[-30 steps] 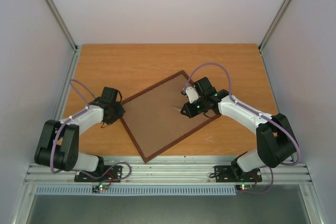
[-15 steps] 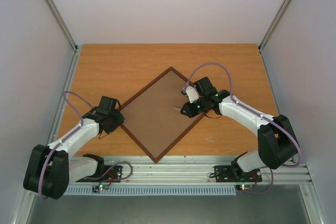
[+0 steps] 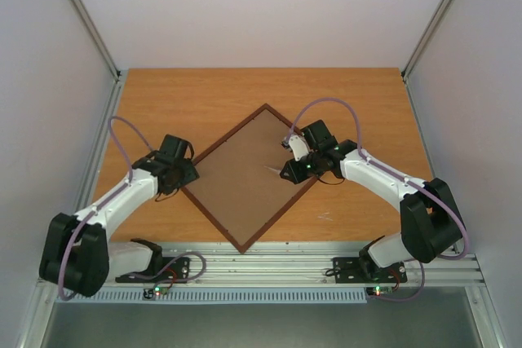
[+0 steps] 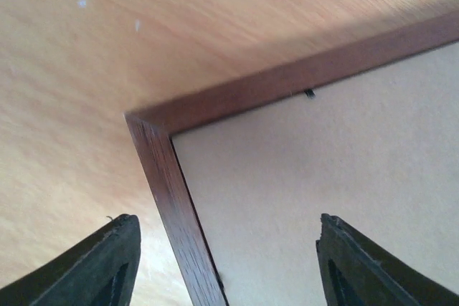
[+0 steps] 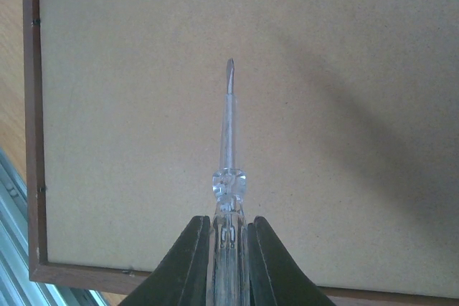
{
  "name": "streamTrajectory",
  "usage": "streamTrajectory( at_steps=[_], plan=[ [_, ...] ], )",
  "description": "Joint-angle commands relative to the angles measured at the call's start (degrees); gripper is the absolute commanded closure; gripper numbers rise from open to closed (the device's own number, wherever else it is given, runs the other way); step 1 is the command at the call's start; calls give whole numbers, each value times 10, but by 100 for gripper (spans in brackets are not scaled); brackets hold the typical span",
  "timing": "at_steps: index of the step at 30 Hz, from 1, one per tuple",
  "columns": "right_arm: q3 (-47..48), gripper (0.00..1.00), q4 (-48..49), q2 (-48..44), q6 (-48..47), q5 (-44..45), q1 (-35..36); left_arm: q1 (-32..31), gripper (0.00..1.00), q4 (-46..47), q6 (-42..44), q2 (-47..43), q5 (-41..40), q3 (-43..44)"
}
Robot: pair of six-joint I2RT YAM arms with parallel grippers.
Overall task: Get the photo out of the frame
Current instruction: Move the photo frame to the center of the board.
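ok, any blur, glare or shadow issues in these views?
Top external: even light, no glare on the frame. Left wrist: frame corner slightly soft, fingers dark and blurred. Right wrist: screwdriver sharp, soft diagonal shadow across the hardboard back.

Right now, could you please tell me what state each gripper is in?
Left gripper: open, empty, over a corner of the frame.
Right gripper: closed on a clear-handled screwdriver above the frame's back.

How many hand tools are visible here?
1: a clear-handled metal screwdriver, clamped in the right gripper, tip over the back of the thin reddish-brown wooden picture frame. No others visible.
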Motion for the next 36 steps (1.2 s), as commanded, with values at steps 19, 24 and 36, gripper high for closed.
streamTrajectory(
  at_steps=[19,24,36],
  plan=[
    [-2,99,14,0,-7,-24,-4,164,23,120,141,211,177,95],
    [-2,99,15,1,-6,-27,-4,164,24,123,143,220,207,76],
    [-2,99,20,-1,-1,-35,-4,113,25,145,103,120,259,-40]
  ],
)
